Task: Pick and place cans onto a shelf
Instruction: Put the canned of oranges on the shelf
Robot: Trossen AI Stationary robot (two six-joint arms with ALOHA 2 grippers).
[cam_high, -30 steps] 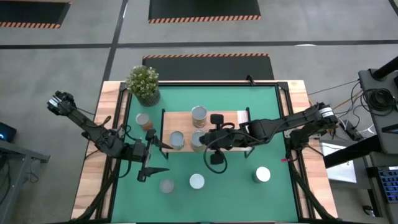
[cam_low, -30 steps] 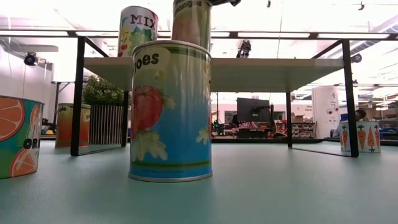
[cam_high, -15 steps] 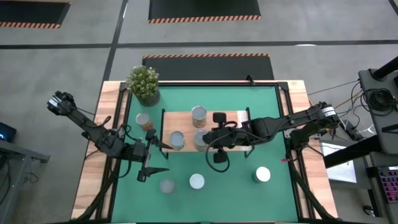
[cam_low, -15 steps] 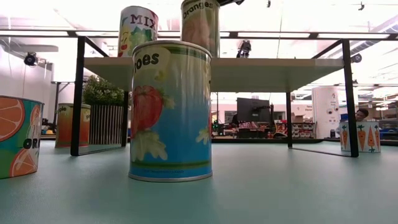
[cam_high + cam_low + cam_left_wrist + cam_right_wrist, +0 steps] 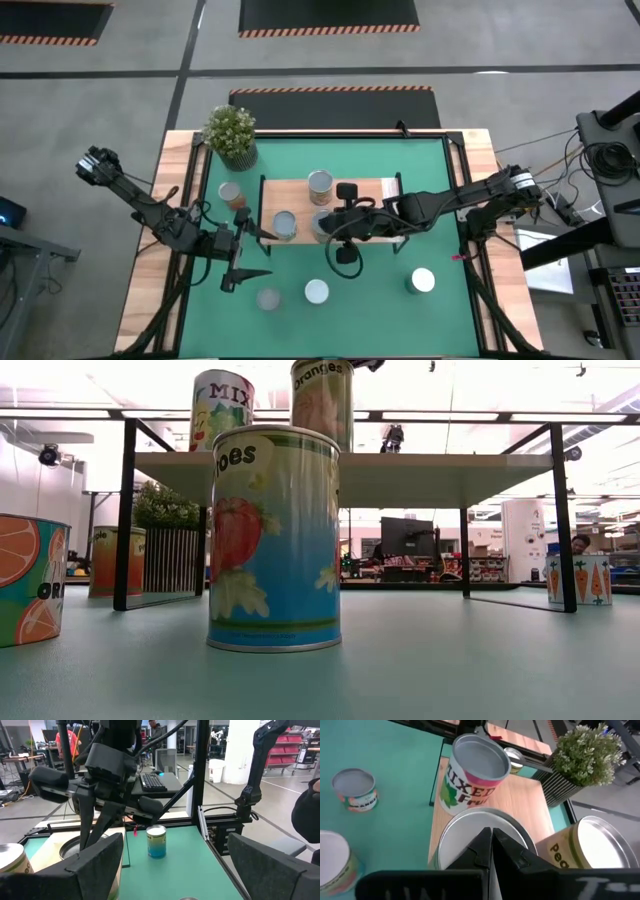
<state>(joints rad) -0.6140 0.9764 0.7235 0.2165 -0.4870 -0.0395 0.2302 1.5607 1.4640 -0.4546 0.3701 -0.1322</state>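
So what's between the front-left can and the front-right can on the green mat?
One more can, upright on the mat, nearer the front-left can; the high view shows it.

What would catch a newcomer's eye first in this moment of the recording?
Probably the right gripper poised over a can on the shelf, its fingers pressed together above the silvery lid. Two more cans stand on that board beside it, one labelled mixed fruit. In the low view a tomato-labelled can fills the foreground on the green mat.

floor: grey concrete | mats: black, striped edges | ceiling: bright
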